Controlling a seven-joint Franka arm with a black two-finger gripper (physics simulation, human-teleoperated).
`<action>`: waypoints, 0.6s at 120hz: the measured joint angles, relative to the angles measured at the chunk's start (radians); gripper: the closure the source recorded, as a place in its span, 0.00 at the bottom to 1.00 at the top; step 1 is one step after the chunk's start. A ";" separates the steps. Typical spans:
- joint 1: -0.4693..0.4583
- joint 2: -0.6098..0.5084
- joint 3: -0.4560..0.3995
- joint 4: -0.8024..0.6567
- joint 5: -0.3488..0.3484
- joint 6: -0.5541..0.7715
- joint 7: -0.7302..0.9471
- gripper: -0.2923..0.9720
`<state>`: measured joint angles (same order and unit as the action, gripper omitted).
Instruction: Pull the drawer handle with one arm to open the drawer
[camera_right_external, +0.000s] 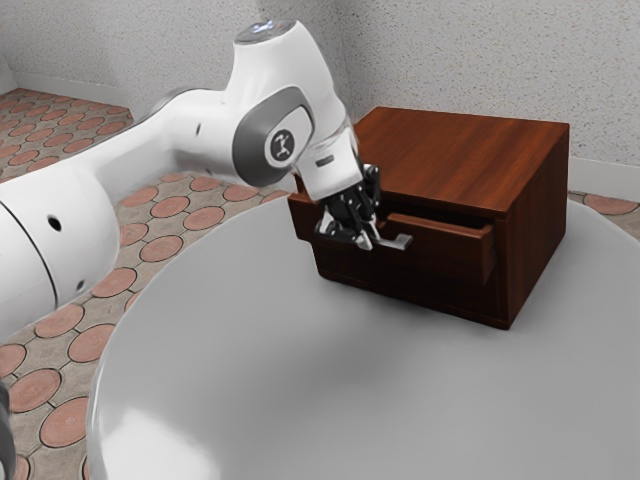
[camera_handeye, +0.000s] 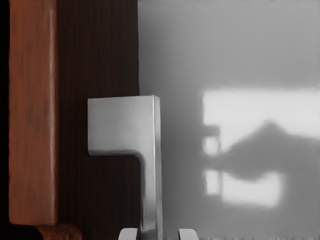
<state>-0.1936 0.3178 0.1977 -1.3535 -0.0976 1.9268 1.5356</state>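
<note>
A dark red-brown wooden cabinet (camera_right_external: 470, 150) stands on the round grey table (camera_right_external: 300, 380). Its drawer (camera_right_external: 445, 245) sticks out a little from the cabinet face, with a dark gap above its front. A silver bracket handle (camera_right_external: 396, 241) is mounted on the drawer front. My black gripper (camera_right_external: 360, 232) reaches down onto the end of the handle toward the exterior view's left. In the wrist view the handle (camera_handeye: 125, 125) runs along the dark drawer front (camera_handeye: 100, 60), and its bar passes between my two fingertips (camera_handeye: 129, 234). A gap shows between the bar and one fingertip, so the gripper (camera_handeye: 157, 234) is open.
The grey tabletop (camera_handeye: 225, 60) spreads in front of the drawer, carrying my hand's shadow. A patterned brick floor (camera_right_external: 150, 220) lies beyond the table at the exterior view's left. Speckled walls (camera_right_external: 500, 60) stand behind the cabinet.
</note>
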 joint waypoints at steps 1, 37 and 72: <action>0.000 0.000 0.000 0.000 0.000 -0.001 0.000 0.79; 0.002 -0.017 0.002 -0.013 -0.016 -0.032 -0.006 0.81; 0.004 -0.050 0.005 -0.052 -0.027 -0.061 -0.020 0.81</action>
<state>-0.1901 0.2681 0.2026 -1.4055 -0.1241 1.8660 1.5158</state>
